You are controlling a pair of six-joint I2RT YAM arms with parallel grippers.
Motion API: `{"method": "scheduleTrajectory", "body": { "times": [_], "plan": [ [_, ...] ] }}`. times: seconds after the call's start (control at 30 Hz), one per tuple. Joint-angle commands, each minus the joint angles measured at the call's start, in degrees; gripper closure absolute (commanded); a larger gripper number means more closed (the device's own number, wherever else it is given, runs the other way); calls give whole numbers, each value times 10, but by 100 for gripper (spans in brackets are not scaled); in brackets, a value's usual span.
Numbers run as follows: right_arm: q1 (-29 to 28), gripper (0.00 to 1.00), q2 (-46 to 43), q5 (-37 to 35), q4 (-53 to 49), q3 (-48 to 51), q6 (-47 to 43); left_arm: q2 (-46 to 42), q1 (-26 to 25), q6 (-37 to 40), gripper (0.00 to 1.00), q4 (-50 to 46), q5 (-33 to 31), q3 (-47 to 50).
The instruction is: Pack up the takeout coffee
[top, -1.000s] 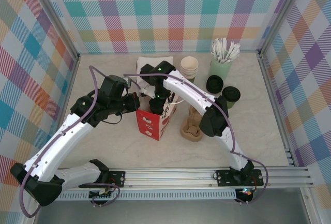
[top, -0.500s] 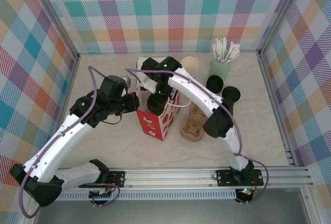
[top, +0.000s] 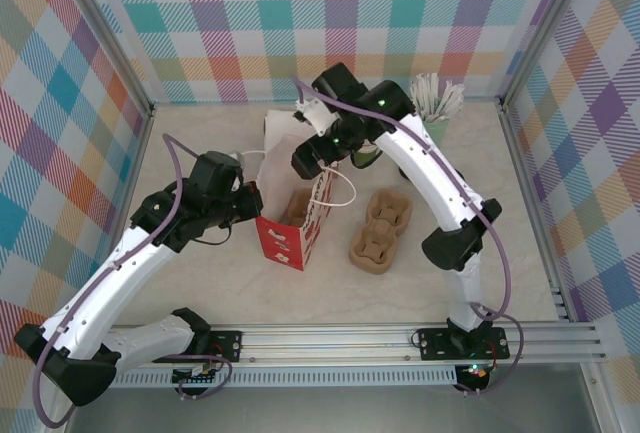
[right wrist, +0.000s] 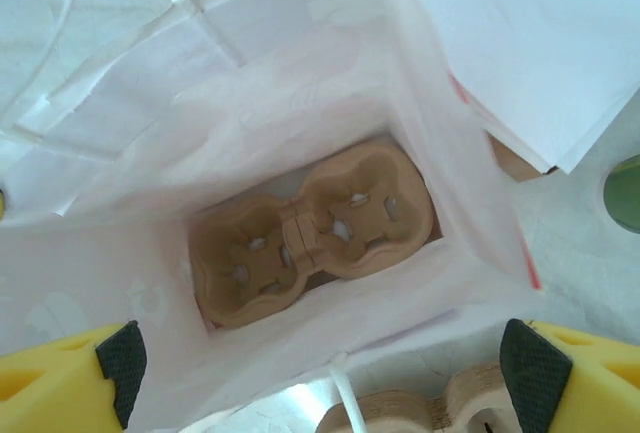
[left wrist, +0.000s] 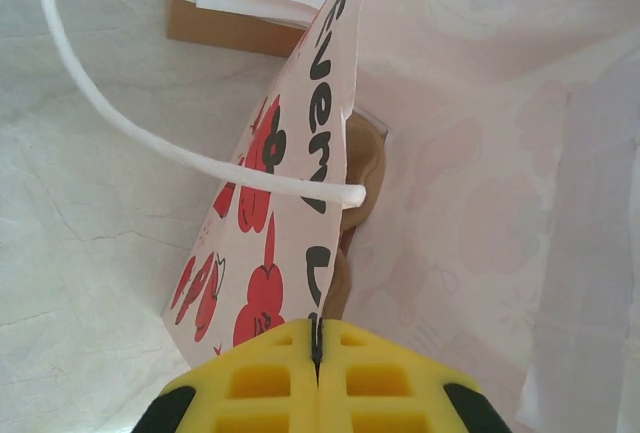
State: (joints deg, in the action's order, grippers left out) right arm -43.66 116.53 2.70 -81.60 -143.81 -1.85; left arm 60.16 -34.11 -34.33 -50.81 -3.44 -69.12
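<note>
Lying inside bag [right wrist: 300,73], cup carrier [right wrist: 310,228]

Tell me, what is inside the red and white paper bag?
Inside the red and white paper bag, a brown cardboard two-cup carrier lies flat on the bottom, both wells empty. Anything under the carrier is covered.

Paper bag [right wrist: 250,103]: mouth gaping wide, passage standing open; cardboard cup carrier [right wrist: 312,228] occupying floor; handle cord [left wrist: 300,189] hanging across outside.
</note>
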Motion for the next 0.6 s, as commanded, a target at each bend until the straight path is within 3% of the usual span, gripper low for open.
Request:
{"method": "scheduleTrajectory", "body": {
  "times": [0.0,0.57],
  "plan": [
    [0,7,-23,10,19,-19,24,-8,-4,-15,96,-8,-15,11],
    [45,0,-147,30,92,-15,115,-13,-4,-29,96,-12,-39,13]
  ]
}}
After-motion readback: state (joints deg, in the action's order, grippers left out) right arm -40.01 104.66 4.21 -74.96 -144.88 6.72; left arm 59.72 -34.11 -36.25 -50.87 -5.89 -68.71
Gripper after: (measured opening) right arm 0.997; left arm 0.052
